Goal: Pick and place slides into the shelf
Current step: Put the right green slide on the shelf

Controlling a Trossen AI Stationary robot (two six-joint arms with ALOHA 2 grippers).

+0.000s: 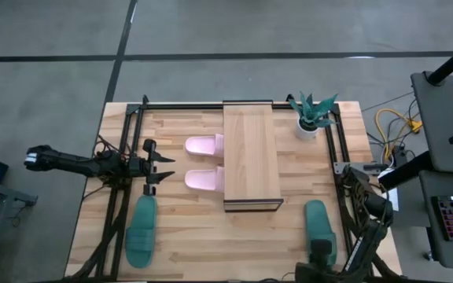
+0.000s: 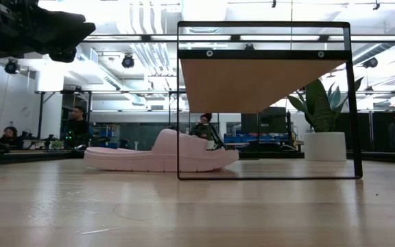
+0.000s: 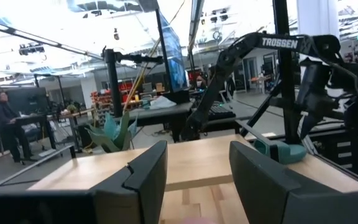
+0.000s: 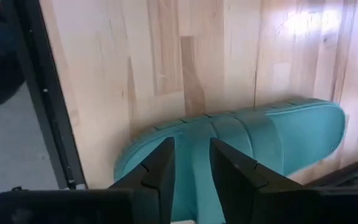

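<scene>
Two pink slides (image 1: 204, 163) are tucked partway under the shelf (image 1: 251, 154); each teal slide (image 1: 141, 230) lies on the surface. Left pincer (image 1: 160, 167) hovers spread beside the pink ones. Right pincer (image 4: 191, 168) is spread over its teal slide (image 4: 253, 146).

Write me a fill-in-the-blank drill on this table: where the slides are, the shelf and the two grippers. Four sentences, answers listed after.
1. The two slides partly tucked under the shelf are the ____ pair.
2. The potted plant stands on the shelf's ____ side in the high view.
3. The right gripper hangs over a ____ slide.
4. The left gripper, beside the pink pair, has its fingers ____.

Missing words: pink; right; teal; open
</scene>
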